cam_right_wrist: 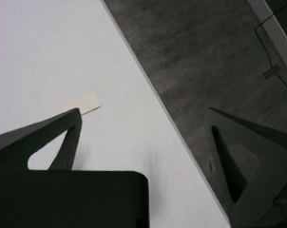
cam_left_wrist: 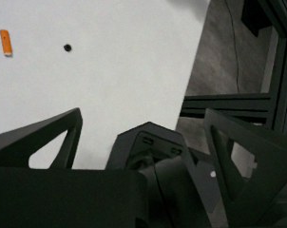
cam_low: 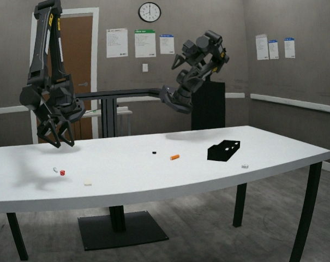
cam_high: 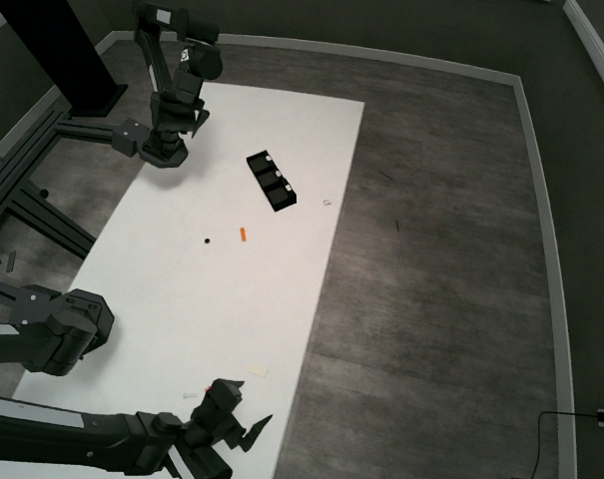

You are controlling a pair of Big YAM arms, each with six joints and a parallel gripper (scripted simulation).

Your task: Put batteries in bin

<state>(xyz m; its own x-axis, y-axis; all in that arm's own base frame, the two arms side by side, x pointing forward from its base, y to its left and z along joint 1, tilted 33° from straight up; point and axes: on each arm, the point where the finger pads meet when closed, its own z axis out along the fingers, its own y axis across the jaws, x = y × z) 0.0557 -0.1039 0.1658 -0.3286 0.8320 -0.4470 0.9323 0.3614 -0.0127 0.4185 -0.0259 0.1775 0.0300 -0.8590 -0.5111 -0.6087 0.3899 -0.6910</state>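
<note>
An orange cylindrical battery (cam_high: 243,235) (cam_low: 174,157) (cam_left_wrist: 6,43) lies on its side on the table. A small black round piece (cam_high: 207,240) (cam_low: 154,152) (cam_left_wrist: 67,47) lies near it; its kind is unclear. A black three-compartment bin block (cam_high: 287,206) (cam_low: 217,155) stands flat, its small white labels unreadable. No contents show in the top view; the exterior view shows only its outside. My left gripper (cam_left_wrist: 143,114) is open and empty, high above the table beside its own base. My right gripper (cam_high: 257,399) (cam_low: 65,146) (cam_right_wrist: 143,114) is open and empty above the table's other end.
A red die (cam_high: 207,388) (cam_low: 62,172), a grey curved piece (cam_high: 189,395) (cam_low: 55,170) and a cream tile (cam_high: 258,369) (cam_low: 87,183) (cam_right_wrist: 88,103) lie near the right gripper. A small clear-grey piece (cam_high: 326,203) (cam_low: 244,166) lies between the bins and the long table edge.
</note>
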